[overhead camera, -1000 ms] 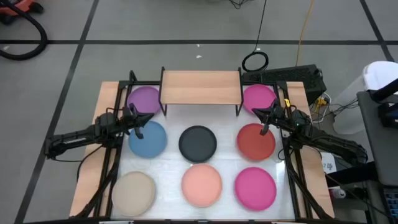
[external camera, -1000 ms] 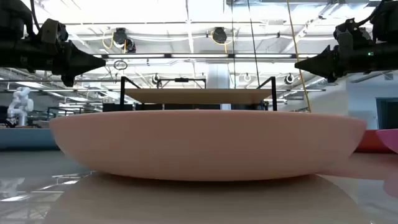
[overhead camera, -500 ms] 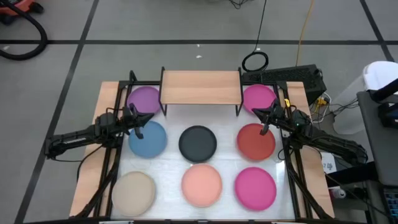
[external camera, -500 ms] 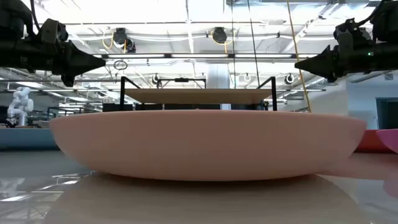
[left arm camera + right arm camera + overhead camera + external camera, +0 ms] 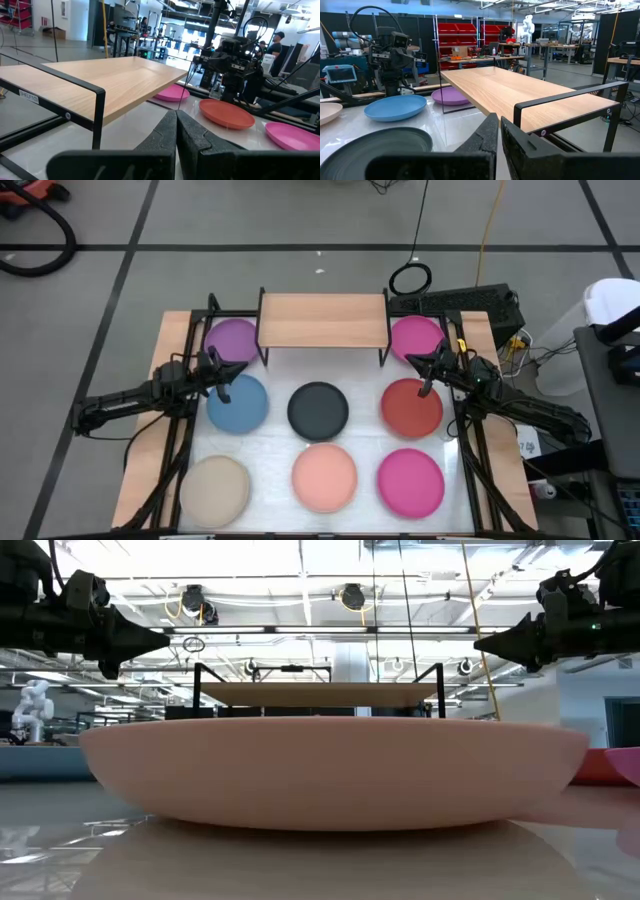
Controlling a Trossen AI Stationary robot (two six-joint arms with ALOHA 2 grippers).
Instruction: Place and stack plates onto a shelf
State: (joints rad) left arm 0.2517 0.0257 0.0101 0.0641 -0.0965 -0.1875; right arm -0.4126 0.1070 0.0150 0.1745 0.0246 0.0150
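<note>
The light-wood shelf [image 5: 323,319] stands on thin black legs at the table's far edge, bare on top. Eight plates lie flat on the white table: purple [image 5: 233,340], blue [image 5: 238,402], black [image 5: 318,409], red [image 5: 411,407], beige [image 5: 214,488], salmon [image 5: 325,477], and two magenta [image 5: 416,336] [image 5: 411,484]. My left gripper [image 5: 229,373] hovers shut between the purple and blue plates, pointing right. My right gripper [image 5: 415,365] hovers shut between the far magenta and red plates, pointing left. In the low view the salmon plate [image 5: 330,770] fills the foreground.
Black frame rails [image 5: 180,450] run along the table's left and right sides. Beyond the far right corner sit a black power box [image 5: 480,305] and a coiled cable [image 5: 410,278]. Bare white table [image 5: 325,365] lies between the shelf and the black plate.
</note>
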